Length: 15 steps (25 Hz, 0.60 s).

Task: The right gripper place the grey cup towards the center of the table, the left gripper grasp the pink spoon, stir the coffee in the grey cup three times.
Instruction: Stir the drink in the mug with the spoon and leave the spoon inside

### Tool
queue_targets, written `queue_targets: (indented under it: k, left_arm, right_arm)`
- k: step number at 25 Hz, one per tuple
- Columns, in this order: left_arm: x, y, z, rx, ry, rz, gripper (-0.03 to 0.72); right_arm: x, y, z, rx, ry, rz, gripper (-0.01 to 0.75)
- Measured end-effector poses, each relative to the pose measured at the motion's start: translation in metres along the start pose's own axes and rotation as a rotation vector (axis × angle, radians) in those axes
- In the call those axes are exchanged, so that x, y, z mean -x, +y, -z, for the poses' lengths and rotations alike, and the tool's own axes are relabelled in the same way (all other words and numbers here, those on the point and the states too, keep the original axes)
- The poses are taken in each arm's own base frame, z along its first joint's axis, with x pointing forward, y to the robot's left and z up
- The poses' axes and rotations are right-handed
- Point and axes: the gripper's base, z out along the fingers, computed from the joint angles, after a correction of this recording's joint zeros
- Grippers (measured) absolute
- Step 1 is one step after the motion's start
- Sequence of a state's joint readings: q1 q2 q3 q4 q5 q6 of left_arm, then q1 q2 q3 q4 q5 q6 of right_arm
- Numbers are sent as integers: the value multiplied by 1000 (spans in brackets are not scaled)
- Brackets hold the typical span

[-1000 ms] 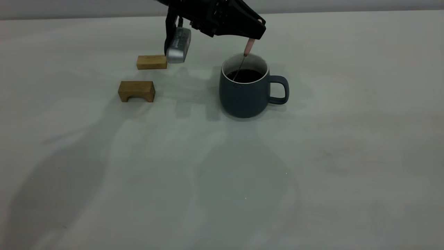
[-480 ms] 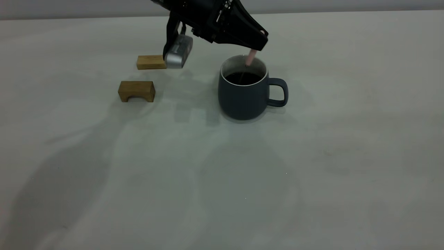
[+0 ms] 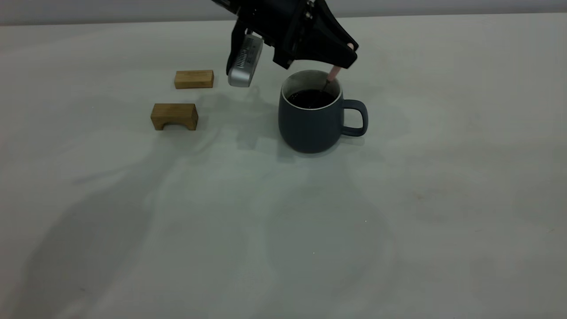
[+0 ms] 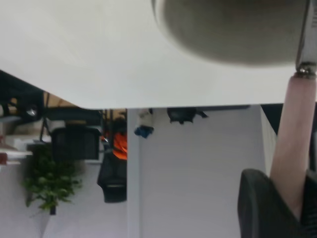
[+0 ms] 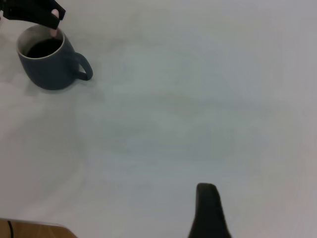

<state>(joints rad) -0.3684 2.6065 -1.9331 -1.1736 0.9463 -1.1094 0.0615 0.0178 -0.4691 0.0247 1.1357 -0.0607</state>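
Since the earlier frames, left tool [image 3: 350,52] has shifted rightward above the grey cup [image 3: 310,119], carrying the pink spoon [image 3: 333,74] from the cup's middle toward its far right rim. Left arm reaches in from the upper left, wrist raised, fingers [image 4: 265,208] angled down and pinching the spoon's pink handle near its top end. Spoon's long axis runs steeply, handle up and tilted right, metal neck dipping into the coffee [image 3: 311,98]. Cup stands upright near the centre of the table [image 3: 283,212], handle pointing right. Two wooden blocks [image 3: 174,116] lie close together to its left. Right tool [image 5: 209,213] sits far from the cup; only one dark finger shows, but the tool is open.
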Motion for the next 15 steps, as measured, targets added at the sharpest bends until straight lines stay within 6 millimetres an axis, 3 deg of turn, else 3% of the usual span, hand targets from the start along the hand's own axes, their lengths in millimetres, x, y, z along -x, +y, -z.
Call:
queue_targets:
  k: [7,11,15]
  left_arm:
    - [0,3,0,31,-12,-14,194]
    - [-5,5,4,101,-25,-69,356]
    - [-25,-3,21,193,-99,-226,490]
  right_arm:
    - [0,0,0,0,0,0,582]
    - [0,0,0,0,0,0,582]
    - [0,0,0,0,0,0,582]
